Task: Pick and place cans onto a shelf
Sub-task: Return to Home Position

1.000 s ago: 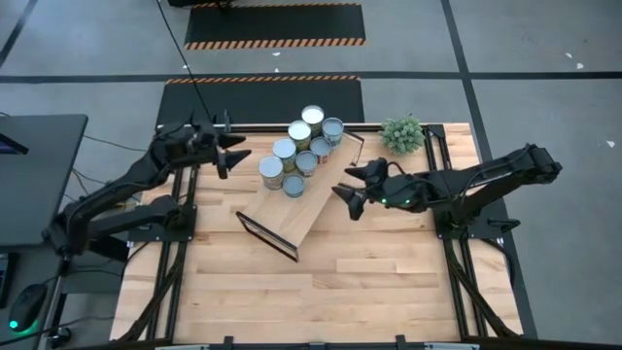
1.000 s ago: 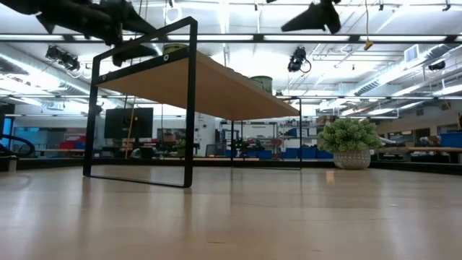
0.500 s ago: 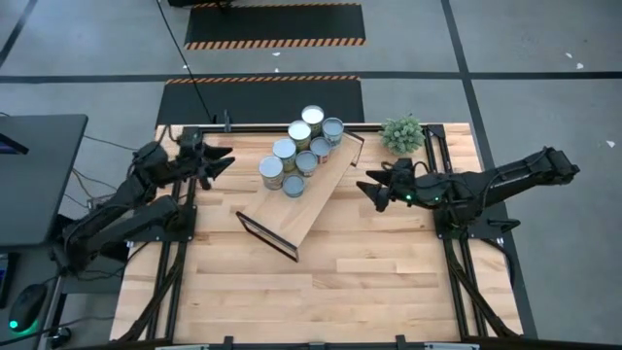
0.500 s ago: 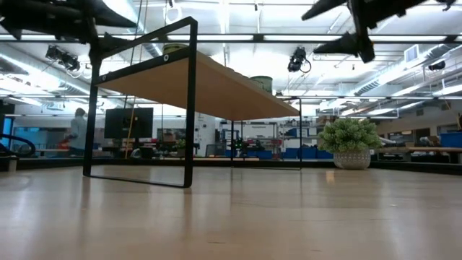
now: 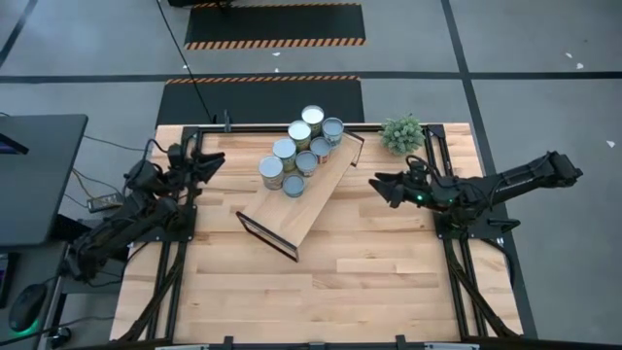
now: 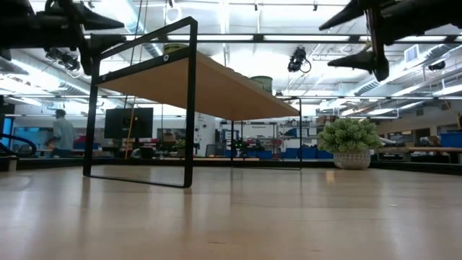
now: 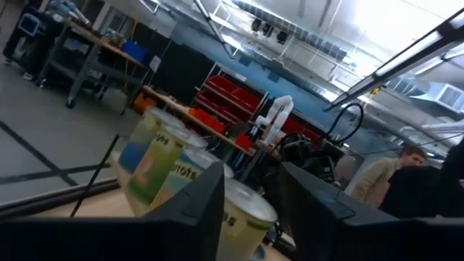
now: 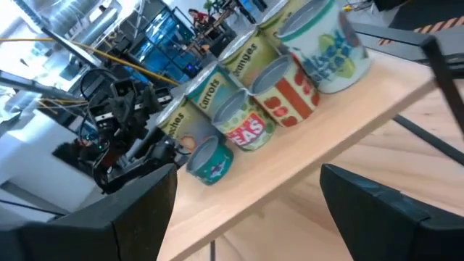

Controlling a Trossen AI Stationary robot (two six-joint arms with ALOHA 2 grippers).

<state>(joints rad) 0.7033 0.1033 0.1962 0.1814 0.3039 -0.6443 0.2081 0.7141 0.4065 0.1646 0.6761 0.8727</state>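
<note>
Several cans (image 5: pixel 301 151) stand upright in a cluster on the far end of the light-wood shelf (image 5: pixel 309 209). The shelf stands slantwise on the table's middle on its black frame ends (image 6: pixel 189 101). My left gripper (image 5: pixel 206 161) hangs open and empty left of the cans, pointing at them; they show past its fingers in the left wrist view (image 7: pixel 163 170). My right gripper (image 5: pixel 381 187) hangs open and empty right of the shelf. The cans and the board also show in the right wrist view (image 8: pixel 268 80).
A small green plant (image 5: pixel 402 133) in a pot stands at the table's far right corner, close behind my right arm. Black rails (image 5: pixel 442 243) run along the table's left and right sides. People (image 7: pixel 395 181) show in the room beyond.
My left gripper has drawn back from the cans toward the table's left edge. My right gripper has drawn back from the shelf toward the table's right edge. The cans and the shelf have stayed where they were.
</note>
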